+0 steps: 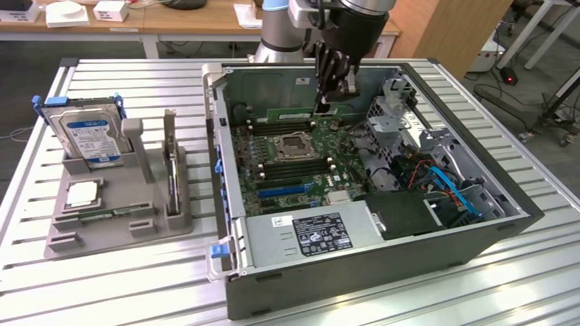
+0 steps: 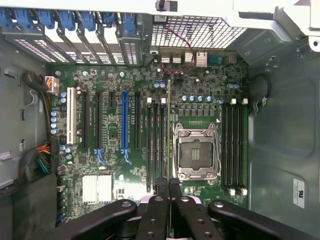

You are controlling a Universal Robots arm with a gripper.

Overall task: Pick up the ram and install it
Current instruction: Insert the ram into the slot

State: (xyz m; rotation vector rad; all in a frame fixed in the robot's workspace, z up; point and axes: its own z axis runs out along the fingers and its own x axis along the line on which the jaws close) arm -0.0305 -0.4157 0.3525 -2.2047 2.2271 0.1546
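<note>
My gripper (image 1: 324, 106) hangs inside the open computer case (image 1: 236, 224), shut on the ram (image 1: 295, 113). The ram is a thin green stick held on its long edge over the gap between the empty processor socket and the memory slots (image 1: 285, 124) on its near side. In the wrist view the ram (image 2: 168, 125) shows edge-on as a thin line running out from the gripper (image 2: 168, 183), beside the black memory slots (image 2: 156, 145) and the socket (image 2: 196, 152). It is not seated in a slot. A second ram stick (image 1: 170, 170) stands in the grey holder (image 1: 118, 227).
The grey holder at the exterior view's left also carries a silver hard drive (image 1: 91, 139) and a small square processor chip (image 1: 81, 193). Inside the case are a power supply (image 1: 313, 234), drive cages (image 1: 403, 112) and blue cables (image 1: 449, 187). Further memory slots (image 2: 234, 145) lie beyond the socket.
</note>
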